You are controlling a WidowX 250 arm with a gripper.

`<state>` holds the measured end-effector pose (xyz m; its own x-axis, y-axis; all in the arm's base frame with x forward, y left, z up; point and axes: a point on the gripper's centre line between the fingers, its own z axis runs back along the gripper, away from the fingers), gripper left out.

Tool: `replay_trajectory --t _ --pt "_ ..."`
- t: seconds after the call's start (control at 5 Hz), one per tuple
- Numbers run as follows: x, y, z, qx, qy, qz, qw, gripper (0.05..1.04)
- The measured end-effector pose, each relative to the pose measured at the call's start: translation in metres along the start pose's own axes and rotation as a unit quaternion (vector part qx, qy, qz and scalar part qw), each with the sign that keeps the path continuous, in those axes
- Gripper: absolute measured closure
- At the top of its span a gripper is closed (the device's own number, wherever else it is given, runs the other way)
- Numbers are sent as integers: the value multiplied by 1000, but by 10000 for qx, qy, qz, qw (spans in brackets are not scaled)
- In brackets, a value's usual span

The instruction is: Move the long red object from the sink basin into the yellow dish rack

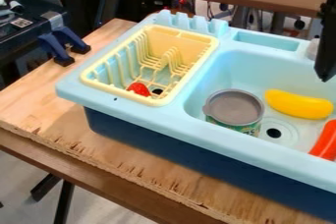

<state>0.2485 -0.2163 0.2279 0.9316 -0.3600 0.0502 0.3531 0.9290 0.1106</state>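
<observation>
Claw: your black two-finger gripper [324,73], pointing down at the right edge, above the right side of the basin. Whether it is open or closed cannot be told from here, nor whether anything is in its grip.

Nearest below it: one smooth yellow toy banana [298,104], lying lengthwise on the floor of the pale blue plastic sink [148,116], near the back wall; its long side gives it a stable bed.

Item: one round can with a grey top and green label [234,111], upright at the basin's left, close to the front wall; its flat base presumably keeps it standing, with the top facing you.

Item: one orange-red elongated piece [325,142], at the basin's right, partly cut off by the view; what it rests against cannot be told.

Item: one pale yellow plastic dish rack [89,77], set into the sink's left side, whose rim likely stops it sliding. Within, low at the front: one small red piece [138,89], penned by the rack's walls.

Fixings: two blue-and-black clamps [54,47] on the left edge of the wooden worktop [39,98], probably to hold the board still for your work.
</observation>
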Motion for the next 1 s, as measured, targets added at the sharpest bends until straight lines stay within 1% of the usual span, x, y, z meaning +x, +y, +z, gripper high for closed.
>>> replay_trajectory --t 0.2,0.4,0.6,0.8,1.0 --pt "0 -1 -14 94 217 -22 9997 81" --pt "8 26 -36 48 270 289 9992 81" --pt "26 50 -49 595 273 284 9974 81" --pt "36 48 -67 774 -101 352 9963 81" --pt "50 47 -69 486 -491 588 9959 81"
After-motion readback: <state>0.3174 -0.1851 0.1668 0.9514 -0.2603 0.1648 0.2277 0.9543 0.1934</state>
